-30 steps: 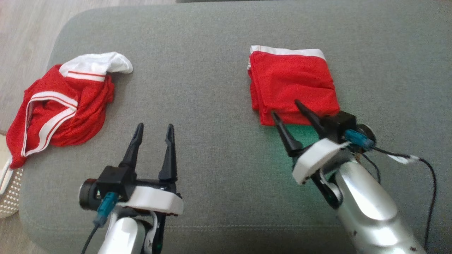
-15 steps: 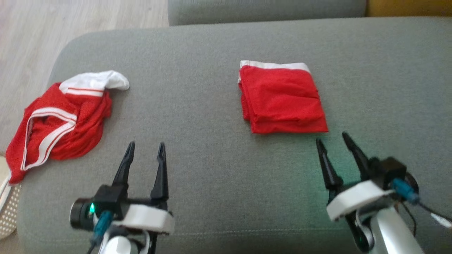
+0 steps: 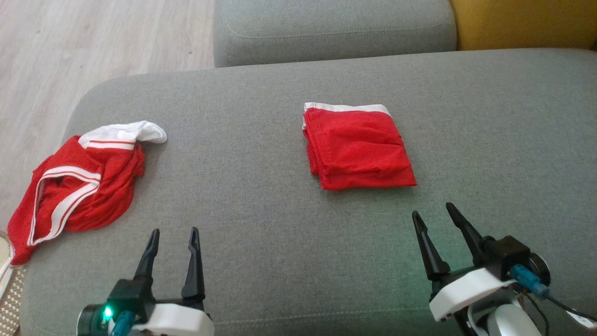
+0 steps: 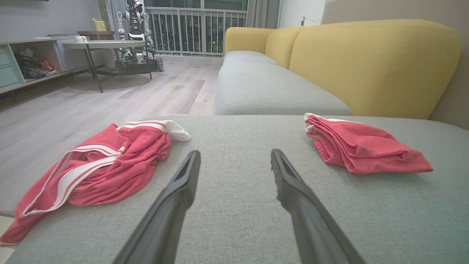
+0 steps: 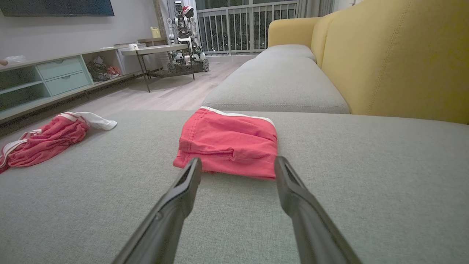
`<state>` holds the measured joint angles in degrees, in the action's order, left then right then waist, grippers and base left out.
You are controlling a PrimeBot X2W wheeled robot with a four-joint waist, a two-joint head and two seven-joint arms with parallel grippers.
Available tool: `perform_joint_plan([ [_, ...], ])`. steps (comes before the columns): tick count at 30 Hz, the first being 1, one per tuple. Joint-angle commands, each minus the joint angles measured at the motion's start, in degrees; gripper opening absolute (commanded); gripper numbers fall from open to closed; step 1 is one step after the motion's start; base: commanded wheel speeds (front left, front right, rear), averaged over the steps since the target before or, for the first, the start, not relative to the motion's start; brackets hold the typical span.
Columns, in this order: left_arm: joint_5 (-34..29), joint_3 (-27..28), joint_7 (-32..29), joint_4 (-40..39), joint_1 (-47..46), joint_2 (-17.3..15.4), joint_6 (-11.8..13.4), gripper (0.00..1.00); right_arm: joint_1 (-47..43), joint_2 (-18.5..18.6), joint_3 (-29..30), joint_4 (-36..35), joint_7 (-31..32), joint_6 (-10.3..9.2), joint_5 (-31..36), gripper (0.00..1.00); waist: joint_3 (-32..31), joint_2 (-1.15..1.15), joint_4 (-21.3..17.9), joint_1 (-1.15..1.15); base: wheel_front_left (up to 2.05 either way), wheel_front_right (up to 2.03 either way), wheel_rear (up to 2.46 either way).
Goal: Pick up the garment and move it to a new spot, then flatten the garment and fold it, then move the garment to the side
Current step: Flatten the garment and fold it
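Observation:
A folded red garment [image 3: 359,147] with a white band along its far edge lies flat on the grey cushion [image 3: 261,200]. It also lies ahead of the fingers in the right wrist view [image 5: 229,143] and off to the right in the left wrist view [image 4: 361,148]. My right gripper [image 3: 431,215] stands open a short way in front of it, touching nothing. A crumpled red garment [image 3: 79,184] with white stripes sits at the cushion's left edge. My left gripper [image 3: 173,232] is open and empty, to the right of that heap.
A second grey cushion [image 3: 333,25] and a yellow sofa back [image 3: 522,21] lie beyond. Wooden floor [image 3: 70,51] runs to the left. A pale perforated basket [image 3: 7,284] peeks in at the lower left. A low table [image 5: 161,51] and shelving [image 5: 44,77] stand across the room.
The head camera has tilted up, showing more of the sofa. My right gripper has drawn back from the folded garment's near edge. The left gripper sits lower in view.

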<state>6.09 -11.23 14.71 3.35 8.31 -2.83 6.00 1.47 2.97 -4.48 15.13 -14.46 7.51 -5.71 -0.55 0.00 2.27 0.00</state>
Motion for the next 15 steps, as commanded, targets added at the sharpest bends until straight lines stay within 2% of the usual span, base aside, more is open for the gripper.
perform_joint_plan([
  [1, 0.5, 2.3, 0.3, -1.6, -1.8, -0.1, -0.3, 1.0, 1.2, -0.1, -1.2, -1.6, -0.5, -0.02, -0.7, 1.0, -0.2, 0.0, 0.1, 0.0, 0.0, 0.0, 0.0],
  [6, 0.3, 2.1, 0.3, -0.9, -1.5, -0.1, -0.6, 1.0, 1.0, -0.1, -0.2, 0.2, -0.5, -0.02, -1.4, 1.0, -0.5, 0.0, 0.5, 0.0, 0.0, 0.0, 0.0],
  [15, -1.9, 1.7, 0.3, -0.5, -1.5, -0.1, 0.3, 1.0, 1.3, -0.1, 0.6, 0.4, -0.5, -0.02, -2.0, 1.0, -0.5, 0.0, 0.8, 0.0, 0.0, 0.0, 0.0],
])
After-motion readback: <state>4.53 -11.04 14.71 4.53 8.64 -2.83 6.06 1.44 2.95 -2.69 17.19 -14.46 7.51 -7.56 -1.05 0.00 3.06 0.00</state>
